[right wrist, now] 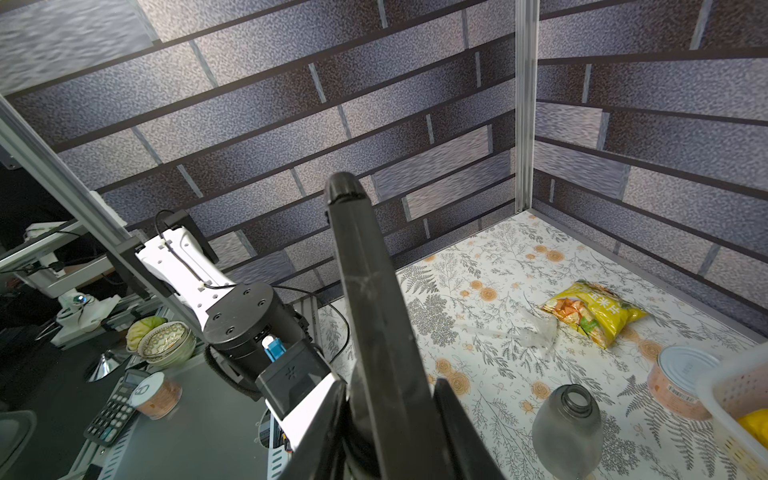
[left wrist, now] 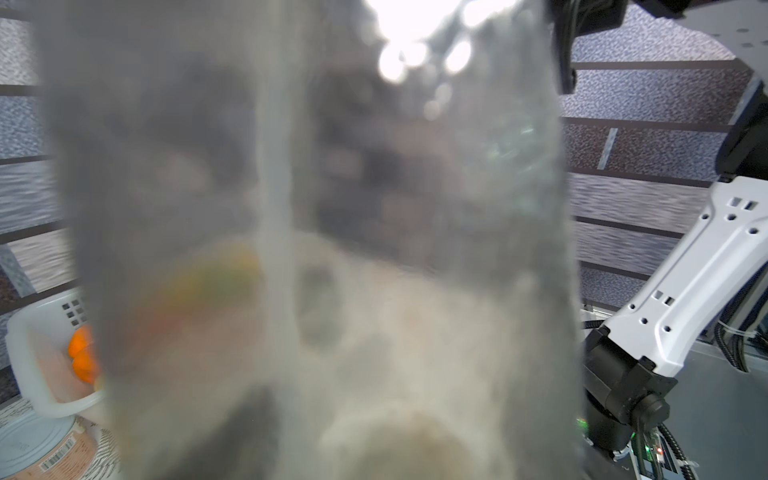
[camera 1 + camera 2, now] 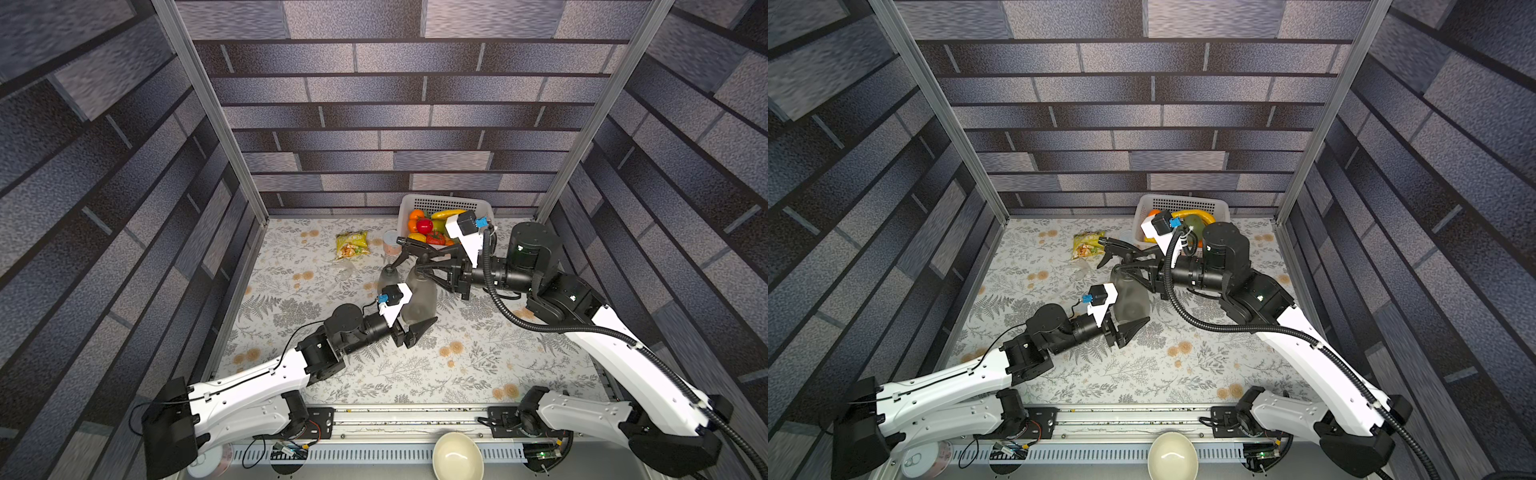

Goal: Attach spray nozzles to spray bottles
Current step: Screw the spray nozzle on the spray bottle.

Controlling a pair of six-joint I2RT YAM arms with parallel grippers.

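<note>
Left tool (image 3: pixel 417 322) clamps the grey bottle (image 3: pixel 420 293) upright at mid-frame. Right tool (image 3: pixel 426 266) pinches the black nozzle (image 3: pixel 419 247) over its neck. The smart play: hold the collar square, press lightly, then twist without cross-threading.

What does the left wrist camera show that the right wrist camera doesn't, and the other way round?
Only left wrist: a grey bottle filling the frame, and oranges. Only right wrist: the black spray nozzle, an open second bottle, a clear nozzle lying on the table, and a yellow snack bag. Both: the tin can and the white basket.
</note>
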